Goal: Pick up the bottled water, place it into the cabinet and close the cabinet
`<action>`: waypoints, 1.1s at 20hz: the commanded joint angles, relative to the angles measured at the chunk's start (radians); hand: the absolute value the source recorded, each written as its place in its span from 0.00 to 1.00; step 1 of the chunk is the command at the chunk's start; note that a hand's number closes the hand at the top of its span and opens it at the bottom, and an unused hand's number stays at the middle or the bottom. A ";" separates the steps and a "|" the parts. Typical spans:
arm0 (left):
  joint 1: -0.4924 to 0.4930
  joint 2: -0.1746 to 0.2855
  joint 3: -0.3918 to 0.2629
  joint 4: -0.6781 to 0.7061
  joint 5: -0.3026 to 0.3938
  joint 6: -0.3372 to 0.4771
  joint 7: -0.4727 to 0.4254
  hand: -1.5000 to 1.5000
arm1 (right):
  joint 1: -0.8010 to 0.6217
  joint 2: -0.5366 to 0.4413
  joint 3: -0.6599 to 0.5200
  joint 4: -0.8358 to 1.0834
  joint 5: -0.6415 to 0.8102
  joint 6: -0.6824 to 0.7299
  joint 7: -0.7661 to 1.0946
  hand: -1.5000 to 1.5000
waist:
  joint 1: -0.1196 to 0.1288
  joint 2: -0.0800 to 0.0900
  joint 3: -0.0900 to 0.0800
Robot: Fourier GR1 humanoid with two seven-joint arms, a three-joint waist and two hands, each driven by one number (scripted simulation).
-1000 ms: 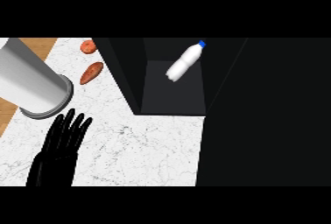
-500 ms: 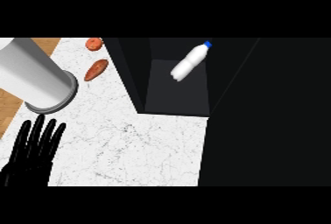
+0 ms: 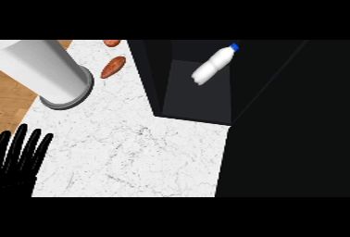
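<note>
One robot hand shows: the left robot hand, at the lower left edge of the view, open, with its fingers straight and pointing up, holding nothing. It rests where a wood strip meets the white marbled tabletop.

Up the tabletop from it stands one large pale grey cylinder with a darker rim at its base. To the right of the cylinder lie two reddish-brown pieces, one near the cylinder and one at the top edge of the view, partly cut off; what they are I cannot tell.

Further right is one dark cabinet, its inside in plain sight. One bottle lies on its side in it, well apart from the hand, with its blue cap toward the upper right.
</note>
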State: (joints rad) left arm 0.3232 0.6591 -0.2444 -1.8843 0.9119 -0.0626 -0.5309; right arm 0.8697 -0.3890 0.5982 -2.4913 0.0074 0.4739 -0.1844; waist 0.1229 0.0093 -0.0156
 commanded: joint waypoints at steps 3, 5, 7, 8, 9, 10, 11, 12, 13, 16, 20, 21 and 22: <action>0.017 0.030 0.021 -0.009 0.027 -0.068 0.000 0.00 | -0.125 -0.013 0.185 -0.062 0.041 0.055 0.142 1.00 | 0.055 0.014 -0.003; 0.002 0.051 0.042 -0.008 0.029 -0.082 0.003 0.00 | -0.163 -0.002 0.187 -0.037 0.026 0.046 0.145 1.00 | 0.071 0.020 -0.003; 0.010 0.058 0.035 -0.007 0.032 -0.089 0.015 0.00 | -0.195 -0.005 0.174 -0.032 0.024 0.037 0.165 1.00 | 0.089 0.025 -0.005; 0.000 0.059 0.045 -0.014 0.040 -0.092 0.013 0.00 | -0.234 -0.010 0.166 -0.019 0.036 0.043 0.174 1.00 | 0.093 0.024 -0.003; 0.004 0.068 0.044 -0.010 0.036 -0.101 0.016 0.00 | -0.240 -0.004 0.162 -0.022 0.027 0.031 0.180 1.00 | 0.101 0.026 -0.006; 0.010 0.068 0.038 -0.016 0.039 -0.103 0.021 0.00 | -0.258 0.002 0.157 -0.019 0.023 0.023 0.185 1.00 | 0.110 0.026 -0.006; 0.011 0.078 0.045 -0.005 0.041 -0.116 0.022 0.00 | -0.270 -0.004 0.162 -0.019 0.014 0.028 0.197 1.00 | 0.114 0.028 -0.007; -0.012 0.086 0.051 -0.003 0.041 -0.116 0.030 0.00 | -0.293 -0.031 0.150 -0.020 0.036 0.044 0.211 1.00 | 0.108 0.029 -0.009; 0.006 0.079 0.047 0.000 0.045 -0.122 0.023 0.00 | -0.326 -0.037 0.131 -0.016 0.042 0.047 0.212 1.00 | 0.137 0.027 -0.011; -0.005 0.085 0.051 0.000 0.048 -0.128 0.029 0.00 | -0.400 -0.076 0.105 -0.024 0.050 0.073 0.228 0.00 | 0.153 0.022 -0.015; -0.007 0.109 0.066 0.001 0.049 -0.148 0.035 0.00 | -0.473 -0.051 0.098 -0.002 0.015 0.052 0.254 1.00 | 0.163 0.024 -0.014; -0.008 0.102 0.063 0.012 0.058 -0.144 0.038 0.00 | -0.485 -0.057 0.105 -0.003 0.014 0.055 0.273 1.00 | 0.147 0.025 -0.015; -0.013 0.101 0.063 0.004 0.058 -0.140 0.040 0.00 | -0.506 -0.056 0.094 -0.009 0.015 0.051 0.282 1.00 | 0.149 0.025 -0.016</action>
State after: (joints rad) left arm 0.3155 0.7545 -0.1878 -1.8829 0.9617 -0.1965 -0.4965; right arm 0.4419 -0.4416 0.5755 -2.4798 -0.0105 0.4808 0.0037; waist 0.2683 0.0249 -0.0348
